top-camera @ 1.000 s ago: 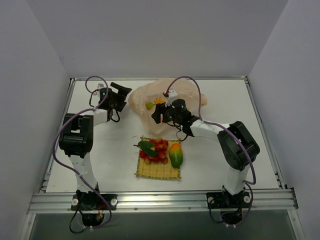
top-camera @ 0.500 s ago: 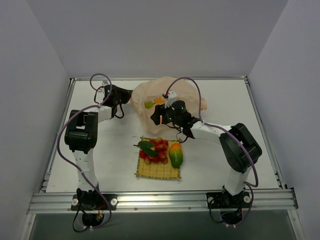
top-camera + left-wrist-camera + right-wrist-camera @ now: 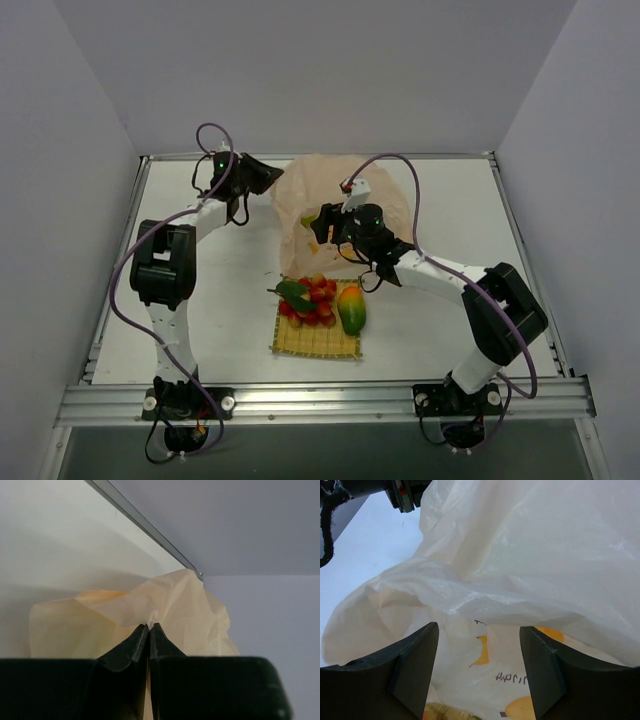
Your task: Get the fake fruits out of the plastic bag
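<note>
**One fruit probably left inside, and a thin bag held by a pinch**

The left pincer (image 3: 149, 629) is closed tight on a fold of the plastic bag (image 3: 345, 200), holding it up at the far left corner above the table (image 3: 200, 300). The right pincer (image 3: 477, 665) is spread wide and has hold of nothing. It points into the bag's mouth, with only crinkled film and orange print below it.

The berries (image 3: 315, 298) and the mango (image 3: 351, 309) lie on the yellow mat (image 3: 310, 345), outside the bag. A small green patch just beside the right pincer is probably the pear (image 3: 308, 220), inside or behind the film. The wrist views do not show it clearly.

The risks, as I judge them:
- The film is thin and slippery. If the left pincer pulls hard, the fold may tear or slide free, and the mouth would collapse.
- The right pincer may close on loose plastic along with the fruit, or on plastic alone, because folds hang across its path.
- The bag's lower edge hangs near the mat, so a drag toward the arms could sweep the berries and mango off it.
- A smooth, rounded pear may squirt from the fingers and roll across the table.
</note>
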Action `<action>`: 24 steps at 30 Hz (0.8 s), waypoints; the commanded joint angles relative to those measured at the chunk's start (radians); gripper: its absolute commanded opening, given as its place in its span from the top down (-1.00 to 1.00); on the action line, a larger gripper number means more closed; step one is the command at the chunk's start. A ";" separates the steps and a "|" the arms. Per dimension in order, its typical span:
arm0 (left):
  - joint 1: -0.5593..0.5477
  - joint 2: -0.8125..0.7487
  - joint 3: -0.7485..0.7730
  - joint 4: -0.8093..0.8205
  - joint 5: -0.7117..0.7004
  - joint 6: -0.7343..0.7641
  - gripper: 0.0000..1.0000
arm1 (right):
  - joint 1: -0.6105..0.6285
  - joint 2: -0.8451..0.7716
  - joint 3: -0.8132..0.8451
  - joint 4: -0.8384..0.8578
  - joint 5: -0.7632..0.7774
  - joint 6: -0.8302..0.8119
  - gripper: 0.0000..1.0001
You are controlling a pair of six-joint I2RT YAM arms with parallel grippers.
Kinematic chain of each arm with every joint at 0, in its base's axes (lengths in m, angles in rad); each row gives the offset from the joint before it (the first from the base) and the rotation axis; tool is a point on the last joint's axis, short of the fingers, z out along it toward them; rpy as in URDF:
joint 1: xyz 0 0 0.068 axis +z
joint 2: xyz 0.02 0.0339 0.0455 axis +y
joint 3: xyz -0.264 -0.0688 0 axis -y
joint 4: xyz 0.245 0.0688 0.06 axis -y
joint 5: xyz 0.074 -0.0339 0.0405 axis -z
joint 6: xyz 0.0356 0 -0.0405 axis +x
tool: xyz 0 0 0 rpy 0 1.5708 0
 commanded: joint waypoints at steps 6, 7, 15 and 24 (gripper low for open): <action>-0.051 -0.124 0.088 -0.174 0.057 0.183 0.95 | 0.004 0.018 0.000 0.009 0.100 0.006 -0.22; -0.050 -0.126 0.114 -0.234 0.015 0.220 0.95 | 0.001 0.027 0.015 0.000 0.101 0.001 -0.23; -0.047 -0.118 0.237 -0.441 -0.128 0.392 0.95 | -0.006 0.095 0.058 -0.062 0.207 0.044 -0.41; -0.042 -0.071 0.211 -0.399 -0.065 0.385 0.95 | -0.037 0.275 0.233 -0.122 0.230 0.038 -0.75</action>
